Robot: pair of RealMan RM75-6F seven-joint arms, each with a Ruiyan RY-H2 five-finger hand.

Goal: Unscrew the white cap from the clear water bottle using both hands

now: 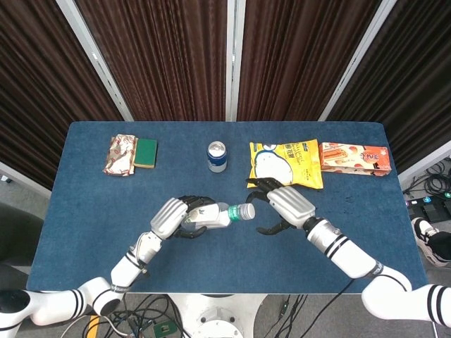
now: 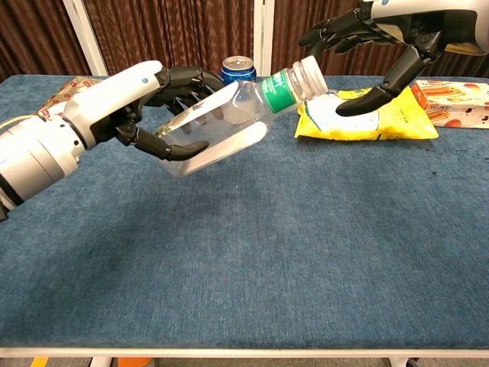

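bottle (image 2: 218, 126) in left hand (image 2: 141, 103) | right hand (image 2: 382, 42) beside cap (image 2: 309, 78)

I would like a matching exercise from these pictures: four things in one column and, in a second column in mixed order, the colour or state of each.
Things
1. soda can
2. snack bag
3. water bottle
4. right hand

States
A. yellow, lying flat
B. open beside the cap
C. blue, upright
D. held tilted by the left hand

Pairs: 1-C, 2-A, 3-D, 4-B
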